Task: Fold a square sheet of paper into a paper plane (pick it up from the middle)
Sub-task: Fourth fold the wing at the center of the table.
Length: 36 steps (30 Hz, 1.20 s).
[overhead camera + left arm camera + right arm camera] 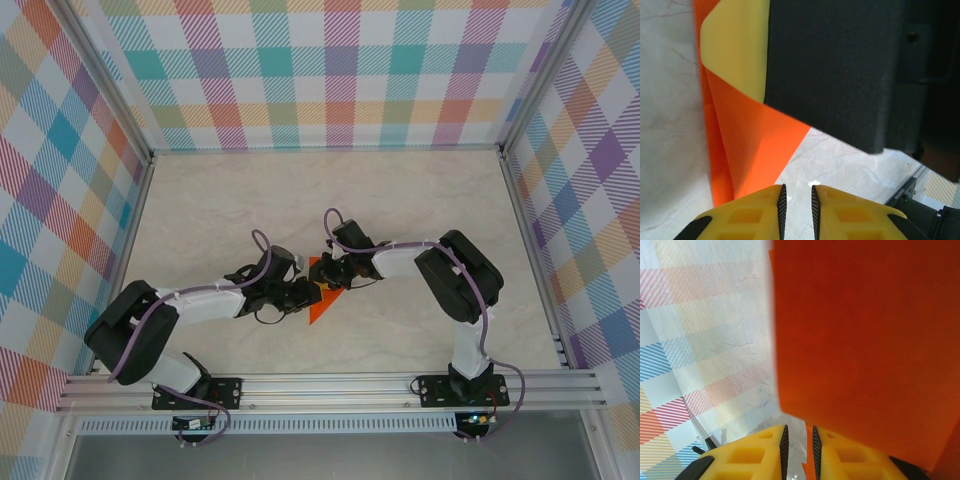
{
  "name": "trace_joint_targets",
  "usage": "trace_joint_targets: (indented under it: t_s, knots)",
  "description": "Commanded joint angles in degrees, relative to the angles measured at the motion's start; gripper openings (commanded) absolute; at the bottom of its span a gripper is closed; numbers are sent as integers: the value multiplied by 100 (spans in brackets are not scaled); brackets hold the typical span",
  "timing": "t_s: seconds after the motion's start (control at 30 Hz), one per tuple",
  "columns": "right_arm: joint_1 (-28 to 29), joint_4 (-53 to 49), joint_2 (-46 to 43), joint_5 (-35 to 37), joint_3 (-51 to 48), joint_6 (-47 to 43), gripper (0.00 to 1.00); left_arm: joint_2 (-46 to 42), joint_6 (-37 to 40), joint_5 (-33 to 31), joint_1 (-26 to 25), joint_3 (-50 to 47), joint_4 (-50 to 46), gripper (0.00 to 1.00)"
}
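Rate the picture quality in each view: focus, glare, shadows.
Top external: sharp and evenly lit, only soft shadows on the table. Left wrist: the paper plane is crisp, with one small glare spot on the table beside it. Right wrist: the paper plane sits so near the lens that its edge blurs, and the rest looks pale, washed out.

The paper plane point(322, 300) is plain bright orange. The desk point(300, 200) is cream marble with faint grey veins. The walls point(330, 70) carry a plaid of teal, purple, orange, yellow and pink on white. The left arm point(200, 300) and right arm point(465, 270) are black and white. The left gripper point(796, 192) and right gripper point(799, 432) are yellow with black ribbed pads point(782, 200). The rail point(330, 385) at the desk's near edge is silver.
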Motion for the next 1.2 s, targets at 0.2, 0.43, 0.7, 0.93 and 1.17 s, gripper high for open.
trace_joint_targets:
  t_s: [0.2,0.43,0.7,0.93,1.17]
  knots:
    - [3,-825,548,444,-311,8,23,452,-34,129,-77,-159,404,22]
    - [3,-786,558,462,-350,33,23,407,154,-198,-80,-525,-288,21]
    - [3,-835,566,469,-329,33,23,-119,225,3,-82,-672,-420,22]
    - [2,-827,574,462,-329,36,23,-1094,219,-232,-82,-380,-782,24]
    - [-3,-842,575,462,-311,41,23,-712,-21,257,-95,-157,-104,25]
